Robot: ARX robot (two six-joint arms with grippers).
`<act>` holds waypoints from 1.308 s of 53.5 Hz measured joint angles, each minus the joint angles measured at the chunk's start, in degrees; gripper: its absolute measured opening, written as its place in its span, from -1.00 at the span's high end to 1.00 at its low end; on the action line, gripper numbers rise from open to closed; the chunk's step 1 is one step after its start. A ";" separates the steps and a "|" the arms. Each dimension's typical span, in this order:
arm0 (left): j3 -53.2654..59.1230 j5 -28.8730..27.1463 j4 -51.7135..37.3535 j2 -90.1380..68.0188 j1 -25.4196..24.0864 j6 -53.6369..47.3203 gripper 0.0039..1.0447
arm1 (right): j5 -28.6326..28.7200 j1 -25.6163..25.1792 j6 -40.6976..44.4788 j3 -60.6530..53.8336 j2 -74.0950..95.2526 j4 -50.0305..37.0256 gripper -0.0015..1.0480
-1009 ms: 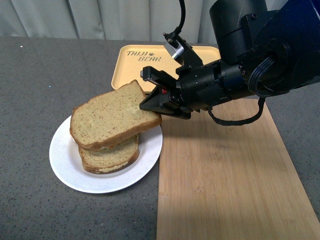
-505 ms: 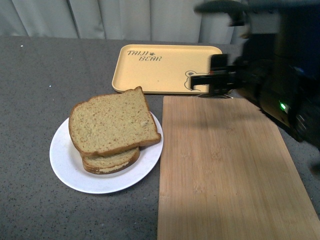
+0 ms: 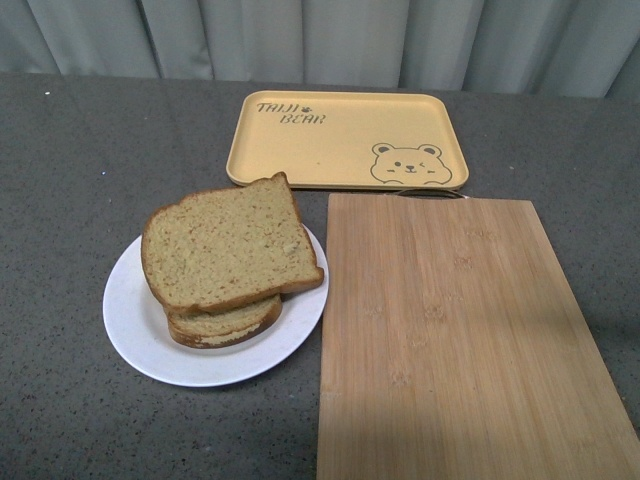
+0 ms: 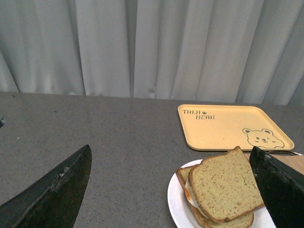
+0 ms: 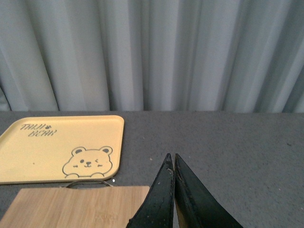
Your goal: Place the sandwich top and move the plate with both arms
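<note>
While the tray (image 3: pixel 330 150) reads "TAIJI BEAR", left gripper (image 4: pixel 169 151) is spread, right gripper (image 5: pixel 172 159) closed.

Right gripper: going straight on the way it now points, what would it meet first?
The right gripper, fingers shut, points over bare grey tabletop, to one side of the wooden board and yellow bear tray. The way looks free up to the curtain behind, probably the first thing met; depth is unclear.
</note>
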State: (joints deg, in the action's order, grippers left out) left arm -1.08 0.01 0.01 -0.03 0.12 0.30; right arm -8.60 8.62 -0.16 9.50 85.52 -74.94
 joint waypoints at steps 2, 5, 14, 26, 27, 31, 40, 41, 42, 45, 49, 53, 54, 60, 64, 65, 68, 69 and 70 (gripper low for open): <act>0.00 0.00 0.00 0.00 -0.02 0.00 -0.88 | 0.50 -0.59 -0.02 -1.14 -1.88 1.27 0.98; 0.00 0.00 0.00 0.00 -0.02 0.00 -0.88 | 1.18 -1.25 0.00 -2.36 -4.57 2.89 0.98; 0.00 -0.04 0.00 0.00 -0.02 0.00 -0.88 | 2.97 -2.73 -0.02 -5.22 -13.27 8.28 0.98; 0.00 0.00 0.00 0.00 -0.02 0.00 -0.88 | 8.09 -7.13 0.00 -6.54 -29.11 22.93 0.98; 0.00 0.00 0.00 0.00 -0.02 0.00 -0.88 | 8.15 -7.48 0.00 -6.64 -30.10 23.58 0.98; 0.00 -0.02 0.00 0.00 -0.02 0.00 -0.88 | 8.11 -8.46 -0.02 -7.30 -34.10 26.45 0.98; 0.00 -0.02 0.00 0.00 -0.02 0.00 -0.88 | 8.66 -8.48 -0.02 -8.52 -40.70 32.17 0.98; 0.00 -0.02 0.00 0.00 -0.02 0.00 -0.88 | 8.66 -8.48 -0.02 -8.63 -42.07 33.14 0.98; 0.00 -0.02 0.00 0.00 -0.02 0.00 -0.88 | 8.66 -8.48 -0.02 -8.83 -43.63 34.56 0.98; 0.00 -0.02 0.00 0.00 -0.02 0.00 -0.88 | 8.66 -8.48 -0.02 -9.01 -46.58 37.22 0.98; 0.00 0.00 0.00 0.00 -0.02 0.00 -0.88 | 8.66 -8.48 -0.02 -9.18 -49.24 39.60 0.98; 0.00 -0.02 0.00 0.00 -0.02 0.00 -0.88 | 8.66 -8.48 -0.02 -9.25 -52.43 42.49 0.98; 0.00 -0.02 0.00 0.00 -0.02 0.00 -0.88 | 8.68 -8.50 -0.02 -9.25 -53.35 43.25 0.98; 0.00 -0.02 0.00 0.00 -0.02 0.00 -0.88 | 8.68 -8.48 -0.02 -9.25 -57.53 47.23 0.98; 0.00 -0.02 0.00 0.00 -0.02 0.00 -0.88 | 8.66 -8.50 -0.02 -9.25 -59.93 49.48 0.98; 0.00 -0.02 0.00 0.00 -0.02 0.00 -0.88 | 8.66 -8.48 -0.02 -9.25 -60.98 50.45 0.98; 0.00 -0.02 0.00 0.00 -0.02 0.00 -0.88 | 8.68 -8.48 -0.02 -9.25 -63.23 52.59 0.98; 0.00 -0.02 0.00 0.00 -0.02 0.00 -0.88 | 8.68 -8.48 -0.02 -9.27 -63.89 53.24 0.98; 0.00 -0.02 0.00 0.00 -0.02 0.00 -0.88 | 8.68 -8.50 -0.02 -9.25 -64.50 53.83 0.98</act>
State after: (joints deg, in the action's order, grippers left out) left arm -1.08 -0.01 0.01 -0.03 0.10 0.30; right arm 0.08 0.12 -0.19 0.25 21.02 -21.10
